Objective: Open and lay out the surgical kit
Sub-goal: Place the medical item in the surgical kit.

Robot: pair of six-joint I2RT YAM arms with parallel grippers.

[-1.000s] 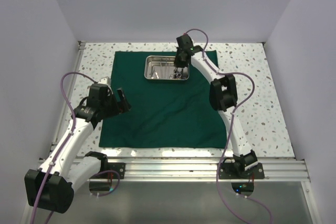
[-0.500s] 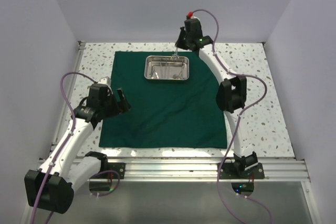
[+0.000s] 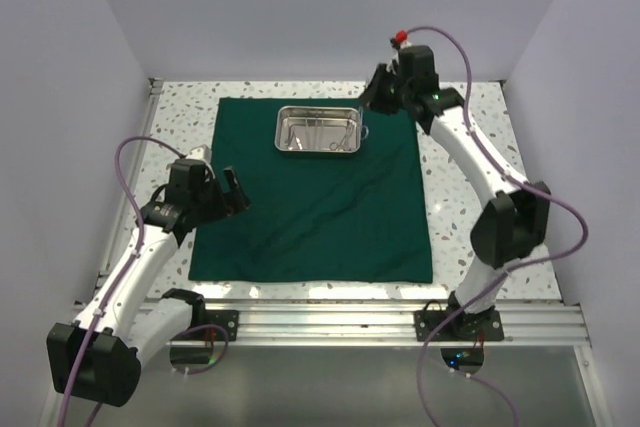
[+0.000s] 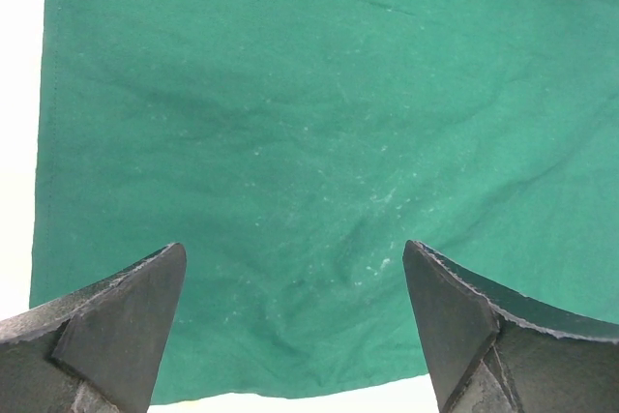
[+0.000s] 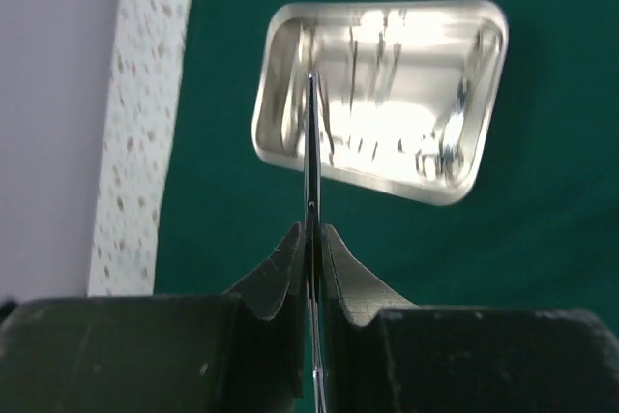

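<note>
The surgical kit's dark green cloth point(image 3: 310, 207) lies spread flat on the table. On its far part stands the shiny steel tray point(image 3: 281, 132) with several small steel instruments point(image 5: 387, 45) inside. My right gripper point(image 3: 378, 92) hangs above the cloth just right of the tray, shut on a thin steel instrument point(image 5: 311, 152) seen edge-on. In the right wrist view that gripper point(image 5: 311, 234) looks down on the tray point(image 5: 276, 142). My left gripper point(image 3: 232, 192) is open and holds nothing, hovering over the cloth's left edge. The left wrist view shows the left gripper point(image 4: 295, 278) above bare cloth point(image 4: 319, 123).
Speckled tabletop point(image 3: 480, 187) borders the cloth on all sides. White walls close in the left, right and back. An aluminium rail point(image 3: 330, 322) with the arm bases runs along the near edge. Purple cables point(image 3: 140, 147) loop off both arms.
My right arm has lifted out of the tray and swung to the right, carrying the thin steel instrument. The left arm has stayed in place.
</note>
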